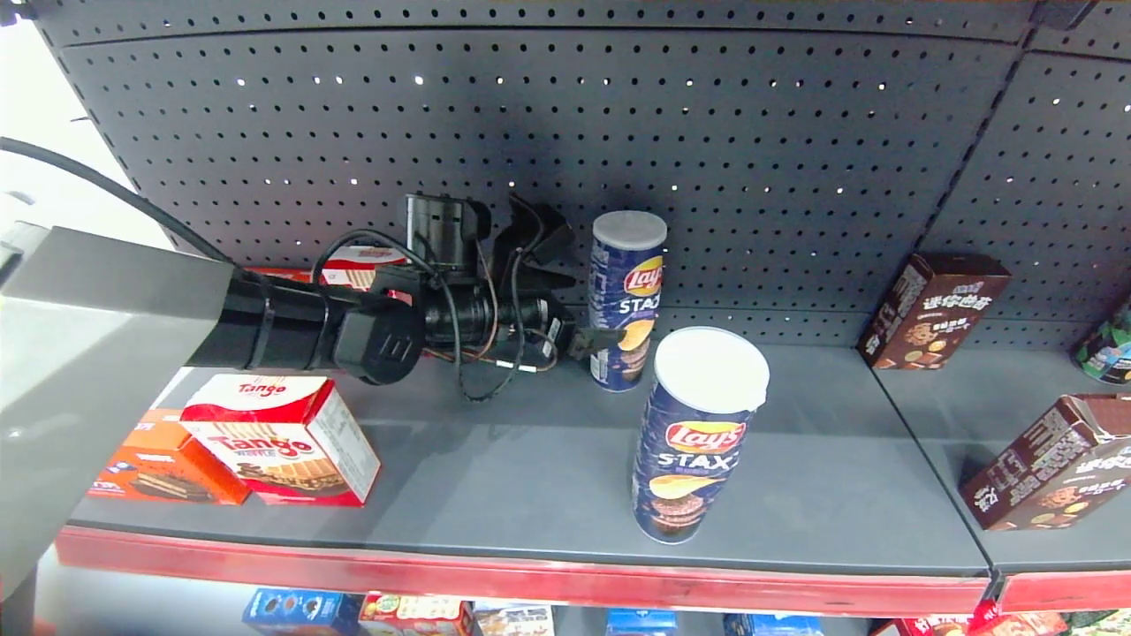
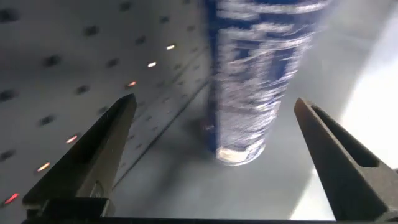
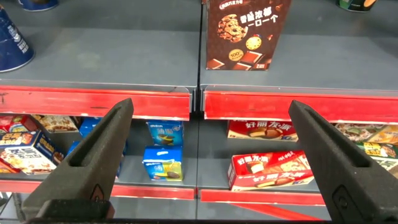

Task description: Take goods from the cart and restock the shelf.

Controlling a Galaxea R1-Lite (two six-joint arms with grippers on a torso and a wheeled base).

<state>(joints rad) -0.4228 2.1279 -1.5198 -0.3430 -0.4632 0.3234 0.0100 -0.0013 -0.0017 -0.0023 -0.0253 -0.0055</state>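
Rear can: upright at the back of the shelf, between the spread, empty jaws of the left gripper; hazard: a finger brushing it sideways could topple it onto the front can; right gripper likewise spread, holding nothing.

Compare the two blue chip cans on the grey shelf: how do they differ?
The rear blue cylindrical chip can stands by the perforated back wall; the front blue cylindrical chip can stands nearer the shelf's red edge. The open left end effector faces the rear can; the front can stands free. Both are upright, lidded, with matching labels.
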